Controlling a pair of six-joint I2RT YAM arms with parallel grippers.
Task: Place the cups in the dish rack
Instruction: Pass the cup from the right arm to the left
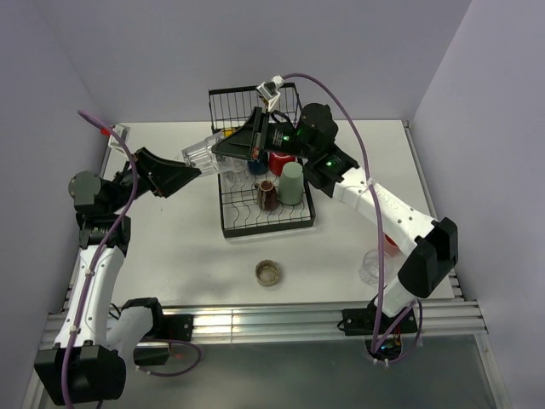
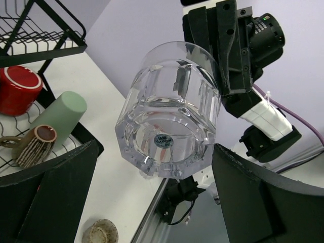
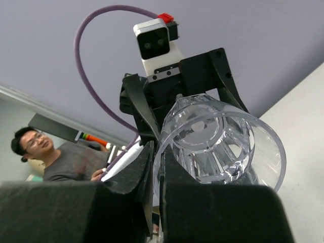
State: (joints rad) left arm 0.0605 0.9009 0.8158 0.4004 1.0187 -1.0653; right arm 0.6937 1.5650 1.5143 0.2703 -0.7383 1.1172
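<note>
Your right arm [image 1: 392,209] reaches from its base up and across the dish rack [image 1: 268,228], with the wrist turned toward the left arm. The right jaws are pinching the rim of a clear glass [image 1: 203,153]. The glass hangs in the air on its side, just past the rack's edge, with its base pointing away from the right jaws. Your left arm [image 1: 98,273] is bent at the elbow and stretches toward that base. The left jaws are spread wide with the base right at their tips.

From above you cannot tell whether the left jaws touch the glass. The left wrist view shows the thick faceted base [image 2: 169,111] face-on between the two spread fingers [image 2: 50,192], and no grip is visible there. Only the right wrist view looks into the glass's mouth [image 3: 223,136], where the rim wall sits in the narrow slit between the pressed fingers. Beyond the glass it shows the left wrist camera [image 3: 154,43] and, far off, a person [image 3: 55,157] in a grey shirt.

Below the right jaws, the rack holds a red mug [image 2: 17,88], a green tumbler [image 2: 58,114] and a brown striped mug [image 2: 33,147]. In the top view the right wrist hides the rack's middle. A low brownish glass [image 1: 268,273] sits on the bench [image 1: 170,247], well below both jaws. Another clear tumbler [image 1: 373,266] stands against the right forearm, partly hidden.
</note>
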